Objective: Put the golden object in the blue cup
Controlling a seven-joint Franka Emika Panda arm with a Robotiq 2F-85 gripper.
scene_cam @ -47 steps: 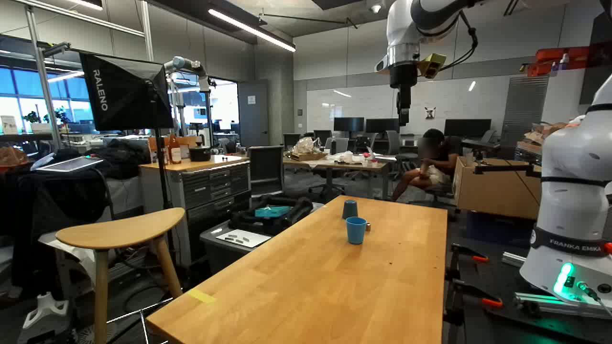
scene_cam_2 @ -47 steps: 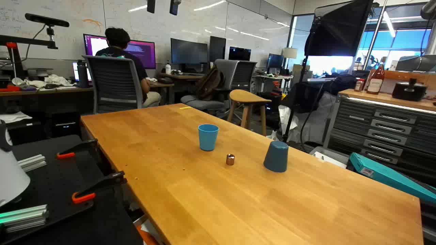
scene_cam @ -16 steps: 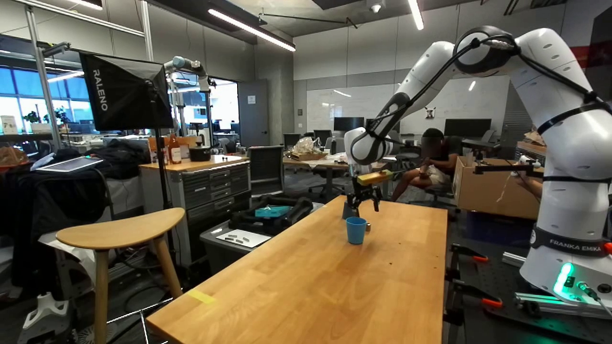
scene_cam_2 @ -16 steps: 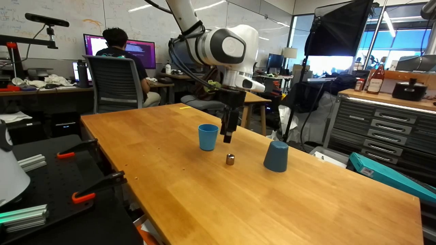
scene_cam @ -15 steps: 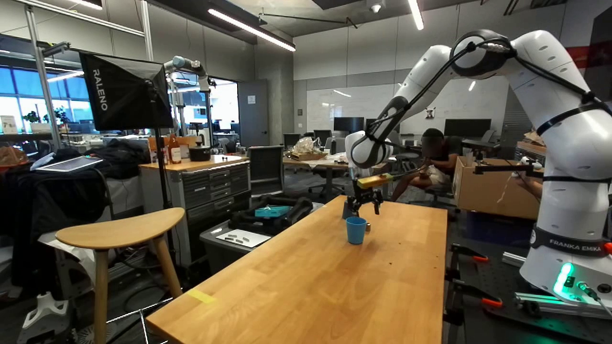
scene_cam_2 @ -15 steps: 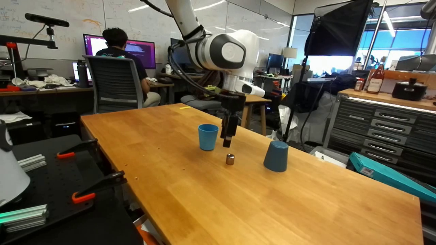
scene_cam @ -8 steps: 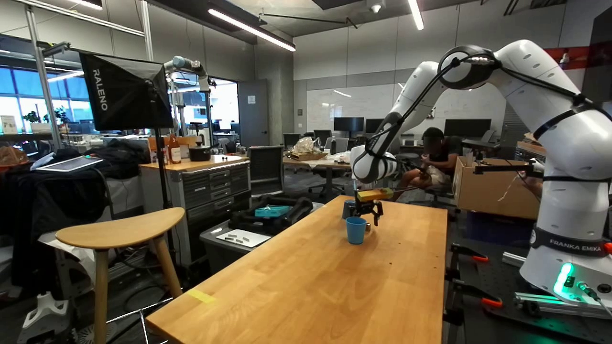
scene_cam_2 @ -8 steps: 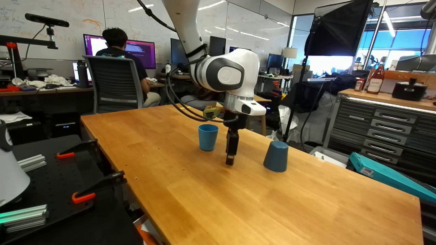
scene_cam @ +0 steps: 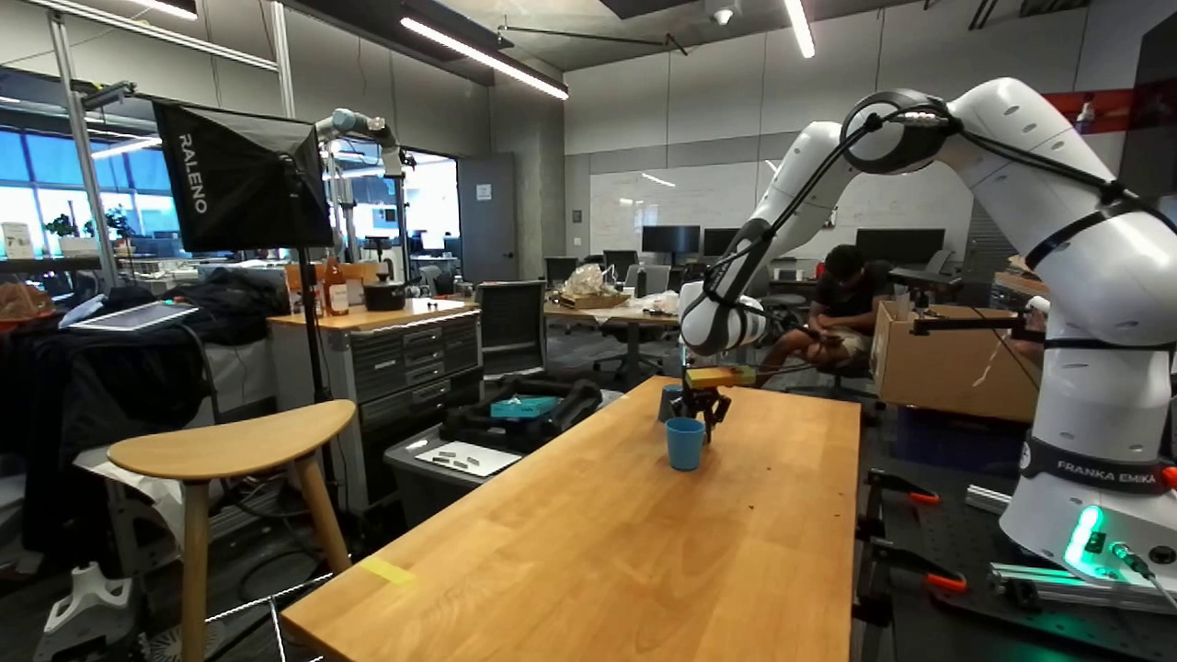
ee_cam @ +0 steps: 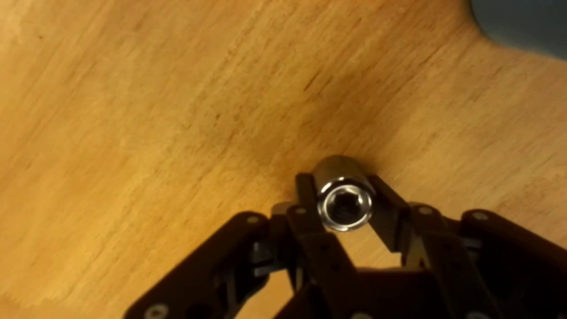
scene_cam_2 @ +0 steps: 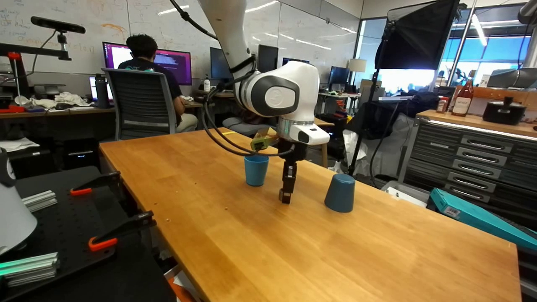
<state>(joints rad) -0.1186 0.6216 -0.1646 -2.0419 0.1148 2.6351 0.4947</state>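
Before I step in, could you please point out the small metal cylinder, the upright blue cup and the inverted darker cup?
Small metal cylinder [ee_cam: 345, 194]: wrist view, on its hollow end.
Upright blue cup [scene_cam_2: 256, 172]: in an exterior view, on its outer wall.
Inverted darker cup [scene_cam_2: 340, 195]: in an exterior view, on its side wall.

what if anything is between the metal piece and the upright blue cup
Nothing visible. The gripper is closing on the metal piece, and the upright blue cup stands apart to one side; the darker upturned cup is on the opposite side. A lift, then a move across, would probably do it.
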